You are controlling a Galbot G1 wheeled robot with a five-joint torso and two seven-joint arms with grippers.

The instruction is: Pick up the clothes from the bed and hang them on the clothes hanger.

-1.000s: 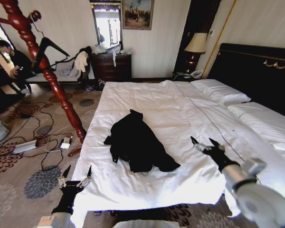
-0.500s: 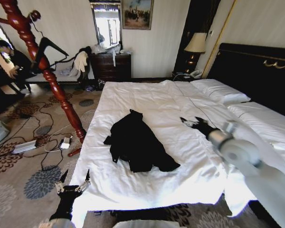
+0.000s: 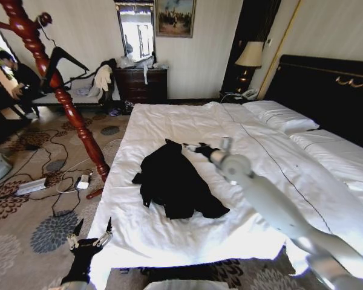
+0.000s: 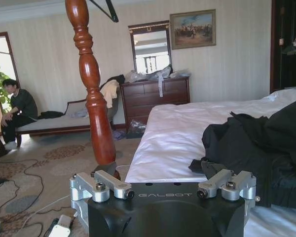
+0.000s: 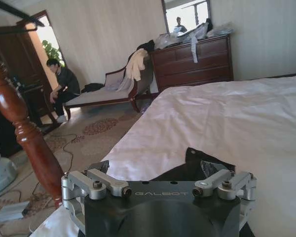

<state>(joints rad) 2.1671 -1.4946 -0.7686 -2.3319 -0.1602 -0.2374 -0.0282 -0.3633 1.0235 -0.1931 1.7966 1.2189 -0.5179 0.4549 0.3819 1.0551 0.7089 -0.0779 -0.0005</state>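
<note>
One black jacket (image 3: 175,181) mid-bed (image 3: 169,124), one hanger (image 3: 63,57) on the stand; my right gripper (image 3: 196,147) hovers spread above it, left gripper (image 3: 88,232) spread at the bed's foot corner.

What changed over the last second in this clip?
The right gripper swept from the bed's near right side across the sheet toward the robot's left, and now hovers open at the top edge of the black jacket, gripping nothing. The left gripper stayed low by the bed's near corner; the jacket lies unmoved.
</note>
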